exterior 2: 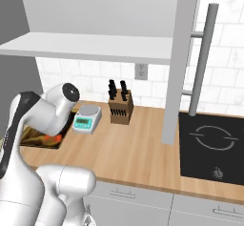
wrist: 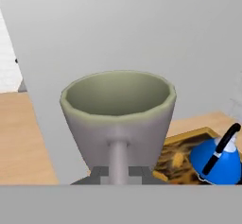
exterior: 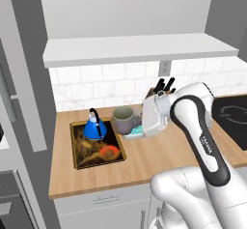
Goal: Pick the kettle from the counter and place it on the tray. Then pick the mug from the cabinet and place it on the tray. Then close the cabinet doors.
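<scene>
- Clamped on the side handle of the grey-beige ceramic mug, the gripper shows its dark tips on either side of that handle at the bottom of the hand view.
- Held upright, the mug hangs just right of the tray in the left base view, its rim open and its darker greenish inside visible; whether its base touches anything I cannot tell.
- On the rectangular dark tray with a gold-yellow rim and brown-gold swirls stands the small shiny blue dome-shaped kettle with a black arched handle, at the tray's far end; the orange spot lies nearer the front.
- That tray lies on the left part of the light wooden butcher-block tabletop.
- Behind the hand, a small white scale with a teal display sits near the wall, with a wooden knife block holding black-handled knives just to its right.
- Above the tiled wall hangs the light grey wall cabinet with a white shelf bottom; one flat light-grey door with a long vertical steel bar handle stands swung outward, seen edge-on.
- A black stovetop sits at the right end of the tabletop.
</scene>
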